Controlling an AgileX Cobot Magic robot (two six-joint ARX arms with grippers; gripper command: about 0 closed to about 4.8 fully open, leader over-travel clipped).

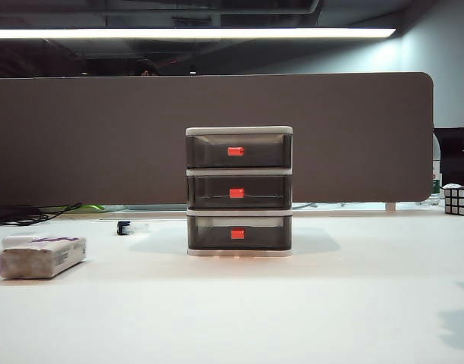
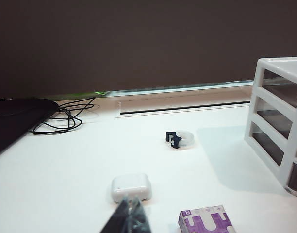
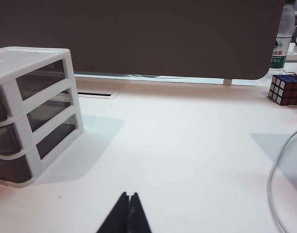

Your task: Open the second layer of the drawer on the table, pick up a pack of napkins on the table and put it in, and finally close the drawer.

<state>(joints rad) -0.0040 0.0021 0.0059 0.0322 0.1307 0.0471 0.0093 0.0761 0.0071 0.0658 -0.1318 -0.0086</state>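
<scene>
The drawer (image 1: 239, 191) stood at the middle of the tabletop (image 1: 293, 303) with all three grey trays pushed home, and the second layer (image 1: 239, 192) sat flush behind its red handle (image 1: 236, 192), not yet pulled. Nothing of the task was done: opening, loading and closing all lay ahead. The pack of napkins (image 1: 42, 255) lay flat on the tabletop well to the left of the drawer and nearer the camera, untouched. A small white rounded case (image 2: 131, 187) rested near that pack, on the side away from the drawer, and a little dark clip (image 1: 124, 227) lay behind, between pack and drawer. Off to the drawer's right, by the partition, sat a puzzle cube (image 1: 459, 201). The left gripper (image 2: 130, 215) was held level well above the tabletop, short of the pack, its fingers pressed together on nothing. The right gripper (image 3: 129, 211) hovered right of the drawer, fingers likewise closed and empty.
</scene>
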